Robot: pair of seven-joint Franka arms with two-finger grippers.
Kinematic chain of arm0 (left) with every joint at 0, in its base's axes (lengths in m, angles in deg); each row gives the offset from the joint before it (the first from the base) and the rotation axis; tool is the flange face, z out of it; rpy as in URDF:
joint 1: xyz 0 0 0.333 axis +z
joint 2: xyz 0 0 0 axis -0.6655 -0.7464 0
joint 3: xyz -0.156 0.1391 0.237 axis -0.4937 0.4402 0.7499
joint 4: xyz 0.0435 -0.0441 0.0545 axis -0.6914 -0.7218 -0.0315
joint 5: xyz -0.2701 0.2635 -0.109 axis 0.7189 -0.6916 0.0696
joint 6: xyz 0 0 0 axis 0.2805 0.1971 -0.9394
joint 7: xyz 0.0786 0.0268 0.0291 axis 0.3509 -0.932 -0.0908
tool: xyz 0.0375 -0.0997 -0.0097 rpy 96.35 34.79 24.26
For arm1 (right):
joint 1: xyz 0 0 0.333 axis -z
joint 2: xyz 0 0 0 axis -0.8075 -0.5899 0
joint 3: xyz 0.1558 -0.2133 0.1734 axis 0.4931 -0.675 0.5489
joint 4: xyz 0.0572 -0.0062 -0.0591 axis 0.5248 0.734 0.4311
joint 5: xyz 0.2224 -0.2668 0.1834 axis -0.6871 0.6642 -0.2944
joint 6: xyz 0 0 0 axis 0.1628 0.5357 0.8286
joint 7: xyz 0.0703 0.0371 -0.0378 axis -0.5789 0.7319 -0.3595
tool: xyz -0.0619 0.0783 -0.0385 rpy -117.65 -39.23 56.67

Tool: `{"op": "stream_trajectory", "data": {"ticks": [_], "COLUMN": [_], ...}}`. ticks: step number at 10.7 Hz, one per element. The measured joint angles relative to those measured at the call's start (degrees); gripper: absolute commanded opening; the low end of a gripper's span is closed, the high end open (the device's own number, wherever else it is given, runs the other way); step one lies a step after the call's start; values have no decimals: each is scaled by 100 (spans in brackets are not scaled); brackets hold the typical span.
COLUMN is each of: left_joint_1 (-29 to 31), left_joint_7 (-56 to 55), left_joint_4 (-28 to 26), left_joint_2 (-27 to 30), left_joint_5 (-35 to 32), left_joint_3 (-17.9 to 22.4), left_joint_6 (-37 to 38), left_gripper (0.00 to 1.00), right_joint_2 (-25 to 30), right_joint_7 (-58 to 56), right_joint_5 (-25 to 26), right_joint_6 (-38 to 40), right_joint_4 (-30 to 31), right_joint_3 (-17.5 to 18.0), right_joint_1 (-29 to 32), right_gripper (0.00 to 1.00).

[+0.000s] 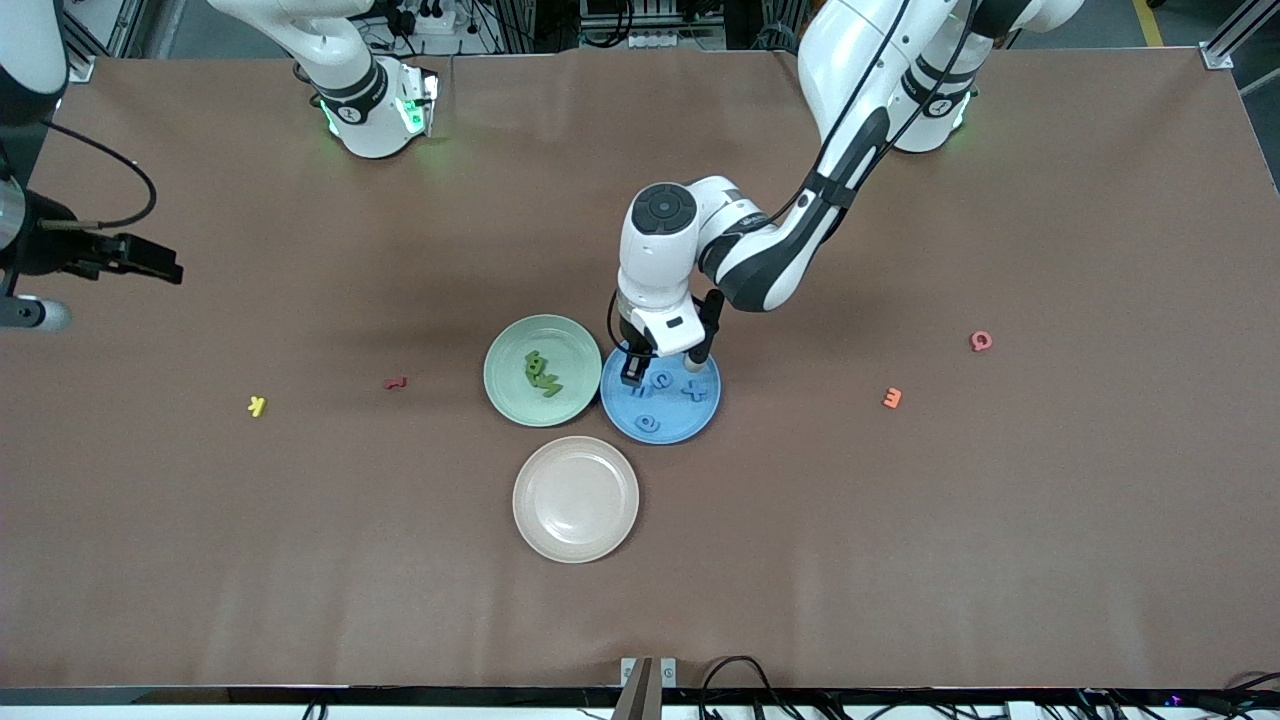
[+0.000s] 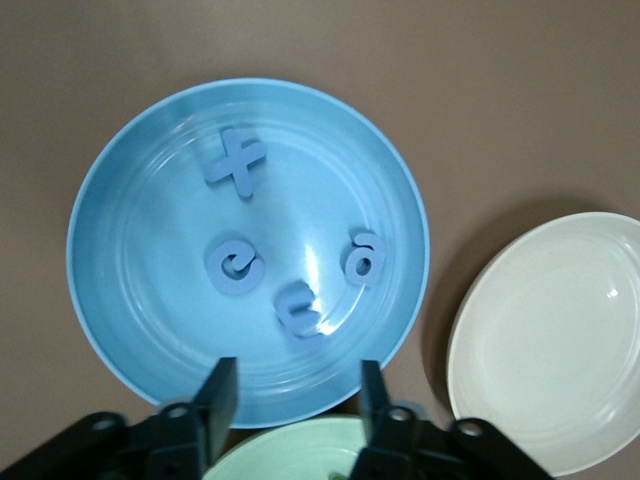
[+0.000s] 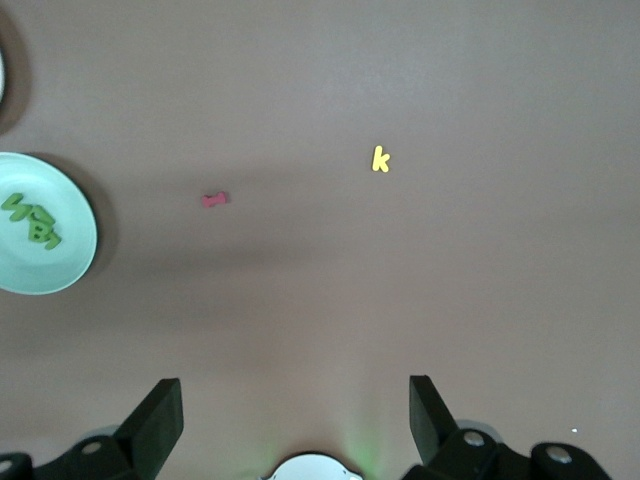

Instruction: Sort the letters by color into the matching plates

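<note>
We see the left gripper (image 2: 297, 392) pointing straight down over the blue plate (image 2: 120, 300), fingers parted and empty. Four blue letters (image 2: 300, 310) lie flat inside it. The green plate (image 1: 510, 385) just beside holds the green letters (image 1: 542, 373). The right gripper (image 3: 295, 418) waits wide open toward its own table end.

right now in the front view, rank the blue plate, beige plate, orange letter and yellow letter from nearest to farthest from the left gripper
1. Round blue plate: directly under the left gripper, which hangs open over it.
2. Round beige plate: nearer the front camera than the blue plate.
3. Small orange toy letter: toward the left arm's end of the table.
4. Small yellow toy letter: toward the right arm's end.
</note>
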Motion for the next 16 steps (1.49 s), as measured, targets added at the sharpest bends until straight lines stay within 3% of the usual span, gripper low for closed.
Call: {"op": "stream_trajectory", "data": {"ticks": [3, 6, 10, 16], "left_joint_1": [16, 181, 744, 2103], "left_joint_7": [453, 1659, 3622, 7431], "left_joint_4": [5, 38, 60, 108], "left_joint_2": [16, 121, 382, 1043], "left_joint_5": [-229, -234, -189, 547], "left_joint_3": [76, 124, 111, 106], "left_joint_6": [140, 677, 1458, 3061], "left_gripper": [100, 100, 100, 100], "right_joint_2": [175, 244, 217, 230], "right_joint_7": [12, 54, 365, 510], "right_joint_5": [0, 0, -2, -8], "right_joint_6": [393, 198, -128, -246], "right_joint_4": [-275, -276, -230, -372], "right_joint_3": [15, 26, 34, 34], "right_joint_1": [-162, -205, -208, -211], "right_gripper": [100, 100, 100, 100]}}
